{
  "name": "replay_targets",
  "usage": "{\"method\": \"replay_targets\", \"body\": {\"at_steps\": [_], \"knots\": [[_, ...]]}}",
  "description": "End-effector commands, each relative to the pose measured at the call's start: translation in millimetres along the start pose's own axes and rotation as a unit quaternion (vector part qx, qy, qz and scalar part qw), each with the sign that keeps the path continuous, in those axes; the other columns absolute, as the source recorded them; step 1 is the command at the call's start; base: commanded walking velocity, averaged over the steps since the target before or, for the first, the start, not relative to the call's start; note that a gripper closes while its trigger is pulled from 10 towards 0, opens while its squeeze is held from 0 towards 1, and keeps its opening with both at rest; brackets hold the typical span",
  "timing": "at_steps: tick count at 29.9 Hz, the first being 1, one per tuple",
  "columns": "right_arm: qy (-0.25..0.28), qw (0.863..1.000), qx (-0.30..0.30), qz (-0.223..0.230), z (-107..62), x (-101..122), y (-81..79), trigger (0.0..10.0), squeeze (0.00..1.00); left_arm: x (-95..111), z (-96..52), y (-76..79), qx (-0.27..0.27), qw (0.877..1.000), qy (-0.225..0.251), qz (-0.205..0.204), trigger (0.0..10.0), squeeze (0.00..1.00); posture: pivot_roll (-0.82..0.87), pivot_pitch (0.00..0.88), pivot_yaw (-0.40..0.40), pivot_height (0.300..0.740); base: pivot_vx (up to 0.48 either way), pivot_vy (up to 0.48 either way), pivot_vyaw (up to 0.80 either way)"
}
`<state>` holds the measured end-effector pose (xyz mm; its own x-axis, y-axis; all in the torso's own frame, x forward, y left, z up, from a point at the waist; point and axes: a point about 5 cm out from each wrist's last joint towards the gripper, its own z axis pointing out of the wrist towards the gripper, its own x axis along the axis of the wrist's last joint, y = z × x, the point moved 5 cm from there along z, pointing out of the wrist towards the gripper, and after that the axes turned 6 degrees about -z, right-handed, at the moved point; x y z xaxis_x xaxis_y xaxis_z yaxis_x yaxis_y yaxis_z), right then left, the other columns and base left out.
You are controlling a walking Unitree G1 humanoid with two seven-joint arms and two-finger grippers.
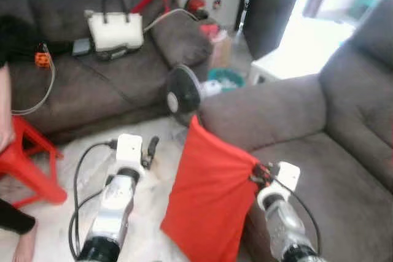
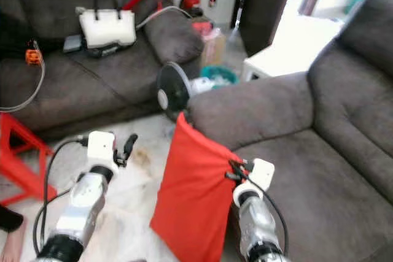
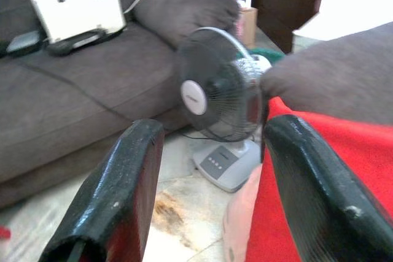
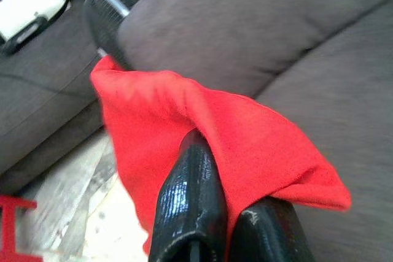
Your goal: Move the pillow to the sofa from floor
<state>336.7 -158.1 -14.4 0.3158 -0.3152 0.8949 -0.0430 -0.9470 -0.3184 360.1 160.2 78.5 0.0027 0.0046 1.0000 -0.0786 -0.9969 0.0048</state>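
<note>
Two grey sofas frame a pale tiled floor (image 1: pixel 73 151): one sofa (image 1: pixel 92 84) runs across the upper left of the head views, the other sofa (image 1: pixel 319 145) takes up the right half, its rounded armrest reaching toward the centre. One red pillow (image 1: pixel 209 194) hangs at lower centre, just in front of that armrest, lifted off the floor with its lower corner pointing down. The right gripper (image 1: pixel 256 175), at lower right of centre, is clamped on the pillow's right edge; in the right wrist view its two black fingers (image 4: pixel 190 207) are pressed together with red cloth bunched between them. The left gripper (image 1: pixel 149 150), at lower left of centre, hovers over the floor beside the pillow with its two fingers (image 3: pixel 116 194) spread apart and nothing between them.

One black table fan (image 1: pixel 184 93) stands on the floor between the sofas. One white handbag (image 1: pixel 115 29) sits on the far sofa. One red stool (image 1: pixel 27 164) stands at the left edge, beside a person's bare foot (image 1: pixel 24 243).
</note>
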Motion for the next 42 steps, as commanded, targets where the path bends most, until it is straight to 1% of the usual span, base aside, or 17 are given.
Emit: {"method": "replay_targets", "body": {"at_steps": [1, 4, 12, 20, 25, 31, 42], "knots": [[0.072, 0.997, -0.019, -0.021, 0.7, 35, 15.6, 10.0, 0.0, -4, 1.2, 8.9, -0.011, 1.0, -0.006, -0.011, 10.0, 0.0, 0.09, 0.0, -0.034, 0.726, 0.0, 0.0, -0.79], [0.074, 0.997, -0.025, -0.025, -1.2, 36, 20.8, 10.0, 0.0, -4, 2.0, 8.7, -0.011, 1.0, -0.005, -0.01, 10.0, 0.0, 0.1, 0.0, -0.036, 0.726, 0.0, 0.0, -0.79], [0.076, 0.996, -0.029, -0.024, 0.3, 39, 18.9, 10.0, 0.0, -3, 1.2, 1.6, -0.002, 1.0, -0.002, -0.004, 10.0, 0.0, 0.11, 0.0, -0.044, 0.726, 0.0, 0.0, -0.79], [0.079, 0.996, -0.028, -0.029, 0.6, 40, 16.9, 10.0, 0.0, -3, 0.1, 2.8, -0.002, 1.0, -0.001, -0.005, 10.0, 0.0, 0.11, 0.0, -0.046, 0.726, 0.0, 0.0, -0.79], [0.079, 0.996, -0.037, -0.032, -0.7, 41, 21.8, 10.0, 0.0, -2, 0.4, 5.0, -0.005, 1.0, 0.002, -0.004, 10.0, 0.0, 0.1, 0.0, -0.048, 0.726, 0.0, 0.0, -0.79], [0.078, 0.995, -0.049, -0.035, -3.0, 41, 29.1, 10.0, 0.0, -3, -0.1, 5.6, -0.005, 1.0, 0.003, -0.008, 10.0, 0.0, 0.1, 0.0, -0.048, 0.726, 0.0, -0.182, -0.79], [0.076, 0.995, -0.056, -0.041, -3.3, 42, 32.3, 10.0, 0.0, -3, 1.1, 6.9, -0.009, 1.0, 0.004, -0.009, 10.0, 0.0, 0.1, 0.003, -0.051, 0.726, 0.0, -0.028, -0.79]]}}
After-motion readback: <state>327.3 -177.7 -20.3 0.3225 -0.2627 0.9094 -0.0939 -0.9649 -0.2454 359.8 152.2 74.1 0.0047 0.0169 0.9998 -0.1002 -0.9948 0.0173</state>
